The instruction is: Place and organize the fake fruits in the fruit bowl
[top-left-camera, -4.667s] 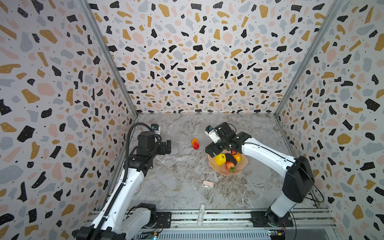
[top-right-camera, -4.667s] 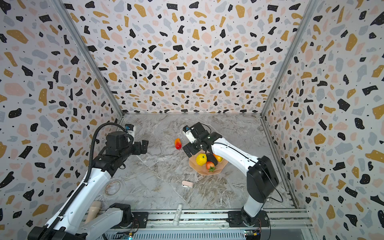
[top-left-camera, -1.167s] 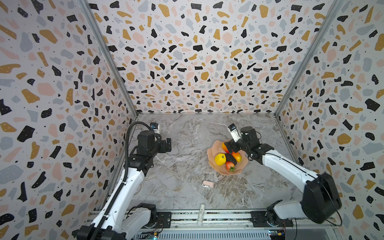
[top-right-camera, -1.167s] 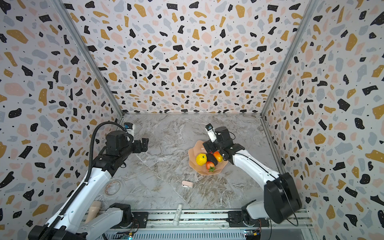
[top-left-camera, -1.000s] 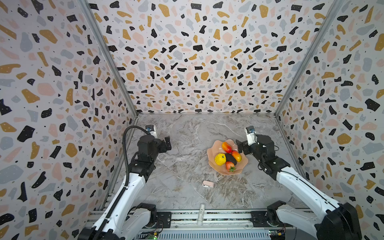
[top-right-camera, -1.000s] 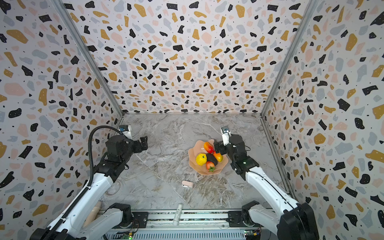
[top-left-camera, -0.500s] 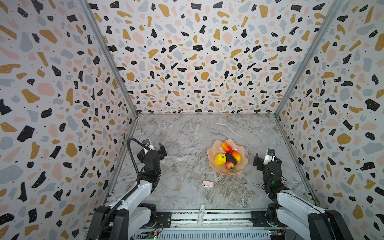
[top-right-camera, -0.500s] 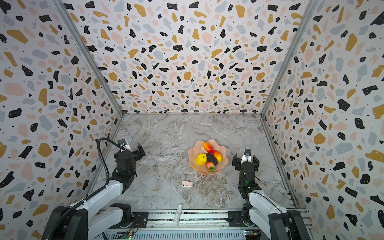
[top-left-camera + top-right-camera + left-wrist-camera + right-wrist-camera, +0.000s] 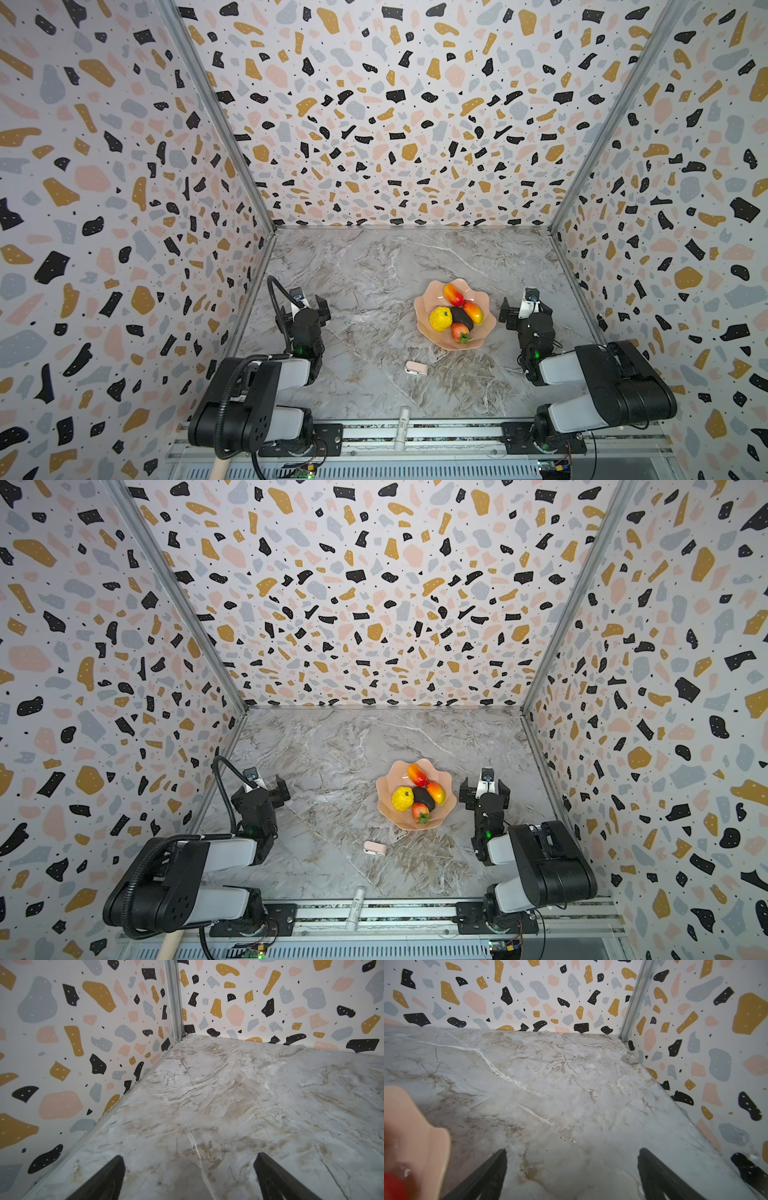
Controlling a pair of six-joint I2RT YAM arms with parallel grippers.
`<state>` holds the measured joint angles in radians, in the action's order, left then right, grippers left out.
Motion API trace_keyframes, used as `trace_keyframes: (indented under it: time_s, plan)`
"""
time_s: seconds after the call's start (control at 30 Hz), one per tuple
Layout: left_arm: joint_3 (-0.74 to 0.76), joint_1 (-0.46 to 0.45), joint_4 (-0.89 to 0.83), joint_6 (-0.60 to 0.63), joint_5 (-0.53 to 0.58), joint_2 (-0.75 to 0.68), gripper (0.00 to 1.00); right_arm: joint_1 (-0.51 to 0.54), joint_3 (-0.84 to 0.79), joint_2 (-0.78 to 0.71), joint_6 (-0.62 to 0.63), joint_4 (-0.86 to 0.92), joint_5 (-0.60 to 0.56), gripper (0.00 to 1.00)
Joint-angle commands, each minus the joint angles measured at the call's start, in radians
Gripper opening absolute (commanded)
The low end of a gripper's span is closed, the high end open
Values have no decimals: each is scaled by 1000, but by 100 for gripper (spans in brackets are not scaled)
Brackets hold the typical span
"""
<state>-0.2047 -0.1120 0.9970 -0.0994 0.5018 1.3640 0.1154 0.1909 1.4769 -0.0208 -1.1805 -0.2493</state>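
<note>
The peach-pink fruit bowl sits right of centre on the marble floor in both top views. All the fake fruits lie in it: two red-yellow mangoes, a yellow citrus, a black oval and a strawberry. My right gripper rests low just right of the bowl, open and empty. In the right wrist view the bowl rim shows beside the right gripper. My left gripper sits near the left wall, open and empty, and the left wrist view shows only bare floor between its fingers.
A small pale pink clip lies on the floor in front of the bowl. A white tube rests on the front rail. Patterned walls close in the left, right and back sides. Both arms are folded at the front.
The mango that lay on the floor left of the bowl is now in the bowl. Both arms have pulled back toward the front and folded low; the right gripper has left the bowl.
</note>
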Motion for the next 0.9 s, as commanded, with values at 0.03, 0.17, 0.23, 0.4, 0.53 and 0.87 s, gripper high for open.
trace_keyframes:
  time_s: [0.03, 0.17, 0.23, 0.4, 0.53, 0.87]
  plan:
    - [31, 5, 210, 54, -86, 47, 100, -34, 22, 20, 20, -64, 156, 99]
    - [25, 5, 183, 57, -94, 43, 100, -34, 22, 16, 21, -61, 157, 99]
    - [25, 5, 179, 58, -98, 40, 100, -34, 18, 11, 22, -61, 158, 99]
    - [30, 5, 189, 59, -97, 40, 99, -34, 17, 13, 22, -64, 159, 99]
    - [38, 5, 197, 59, -98, 31, 100, -34, 18, 11, 23, -62, 158, 99]
    - [41, 5, 199, 60, -97, 29, 100, -34, 19, 13, 22, -62, 157, 99]
